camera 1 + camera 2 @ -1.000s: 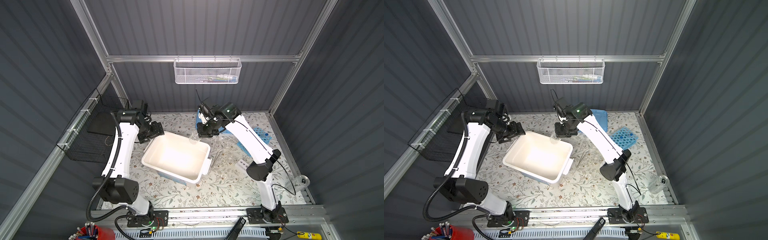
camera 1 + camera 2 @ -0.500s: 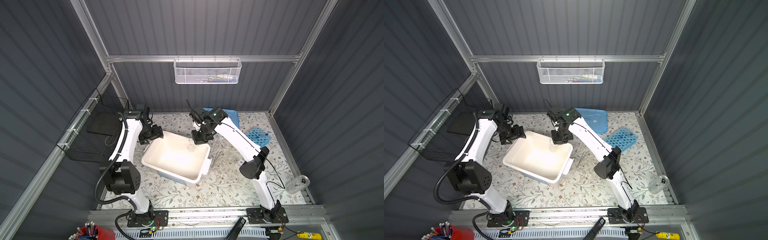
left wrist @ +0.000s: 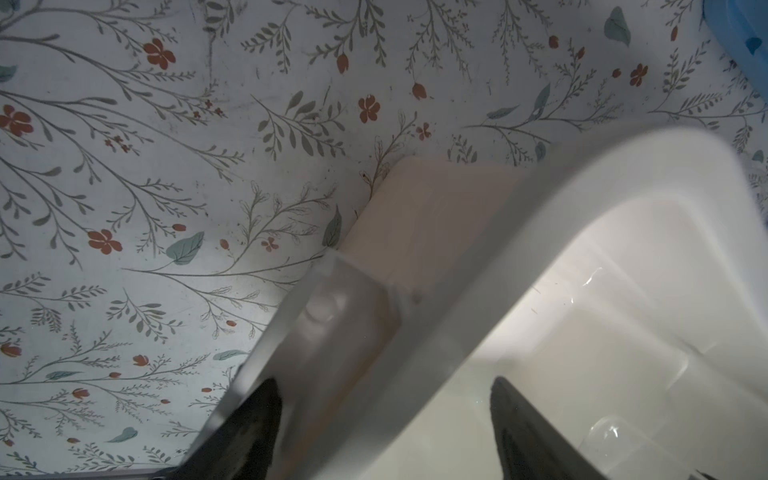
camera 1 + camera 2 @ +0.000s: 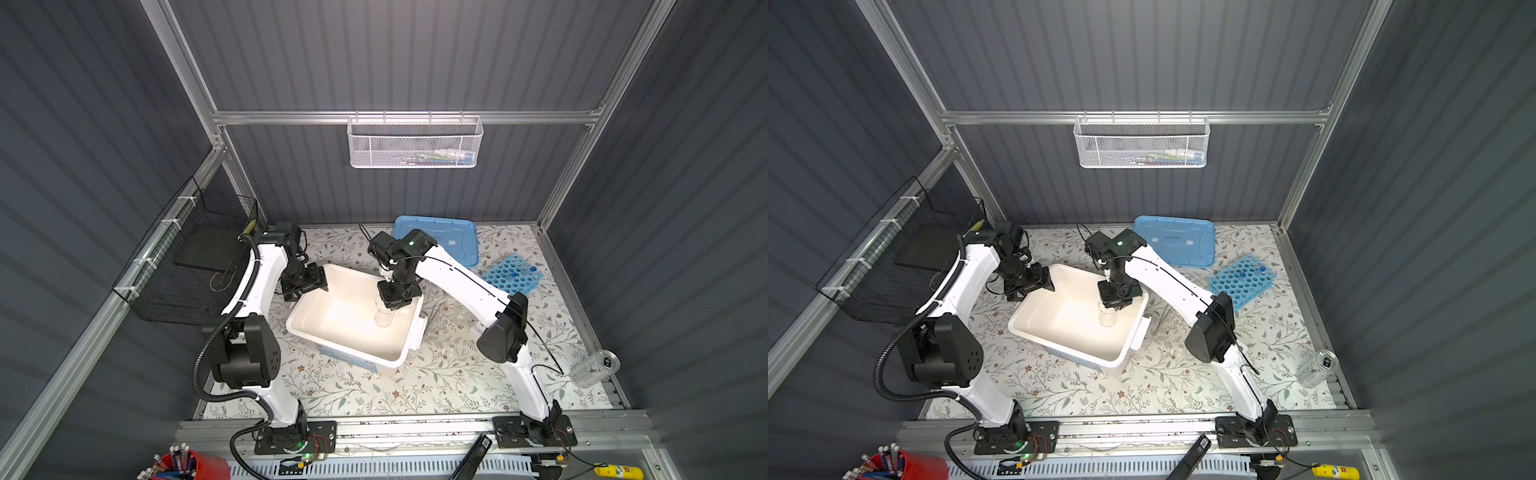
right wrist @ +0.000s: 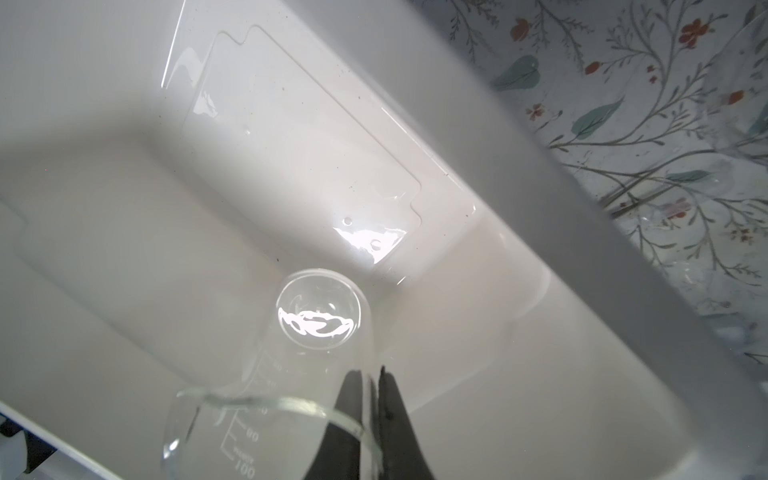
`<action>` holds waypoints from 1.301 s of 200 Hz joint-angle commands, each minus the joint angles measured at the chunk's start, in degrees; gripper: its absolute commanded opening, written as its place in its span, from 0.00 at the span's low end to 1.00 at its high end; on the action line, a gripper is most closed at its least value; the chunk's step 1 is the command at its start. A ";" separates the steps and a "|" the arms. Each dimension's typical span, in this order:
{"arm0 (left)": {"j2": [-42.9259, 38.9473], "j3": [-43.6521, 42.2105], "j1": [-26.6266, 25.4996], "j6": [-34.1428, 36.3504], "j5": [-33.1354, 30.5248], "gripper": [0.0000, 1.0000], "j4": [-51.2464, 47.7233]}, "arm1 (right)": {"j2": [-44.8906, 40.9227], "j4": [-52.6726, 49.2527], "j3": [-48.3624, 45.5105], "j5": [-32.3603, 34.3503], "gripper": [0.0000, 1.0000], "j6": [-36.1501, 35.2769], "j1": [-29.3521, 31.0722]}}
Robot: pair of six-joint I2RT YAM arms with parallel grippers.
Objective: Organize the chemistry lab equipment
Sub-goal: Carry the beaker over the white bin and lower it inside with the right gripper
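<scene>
A clear glass beaker point(image 5: 291, 353) with printed graduations hangs inside the white bin point(image 5: 540, 166). My right gripper point(image 5: 372, 382) is shut on its rim. Both top views show the beaker point(image 4: 384, 316) point(image 4: 1107, 318) below the right gripper point(image 4: 395, 302) point(image 4: 1116, 304), near the bin's right wall. My left gripper point(image 3: 382, 382) is open and straddles the bin's rim point(image 3: 478, 291) at its far-left corner, one finger outside and one inside. In both top views the left gripper point(image 4: 308, 284) point(image 4: 1034, 282) sits at that corner. A blue many-holed rack point(image 4: 511, 274) point(image 4: 1241, 279) lies tilted at the right.
The light-blue lid point(image 4: 453, 241) point(image 4: 1179, 241) lies flat behind the right arm. Thin rods and faint clear glassware point(image 5: 644, 195) lie on the floral mat just right of the bin point(image 4: 345, 353). A clear cup with a can point(image 4: 592, 368) stands at the right edge. A black wire basket point(image 4: 195, 266) hangs at the left.
The right gripper has carried the beaker from the bin's far-right rim down into the bin. The left arm has come down, its gripper lowered onto the bin's far-left corner, jaws slightly narrower.
</scene>
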 commanded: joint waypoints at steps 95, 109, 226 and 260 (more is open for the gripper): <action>-10.63 -8.23 0.07 1.84 4.52 0.80 -6.63 | -3.26 1.78 -7.84 1.41 0.00 2.34 1.84; -10.34 -6.13 0.07 0.91 5.21 0.84 -6.30 | -2.66 2.30 -7.45 1.61 0.00 2.26 1.67; -10.52 4.85 0.07 -8.64 -5.11 0.95 8.79 | 4.21 9.20 -2.12 5.67 0.00 -6.25 1.15; -10.62 3.22 0.42 -9.12 -8.18 0.95 11.64 | 4.72 14.24 -2.56 3.23 0.00 -8.50 1.39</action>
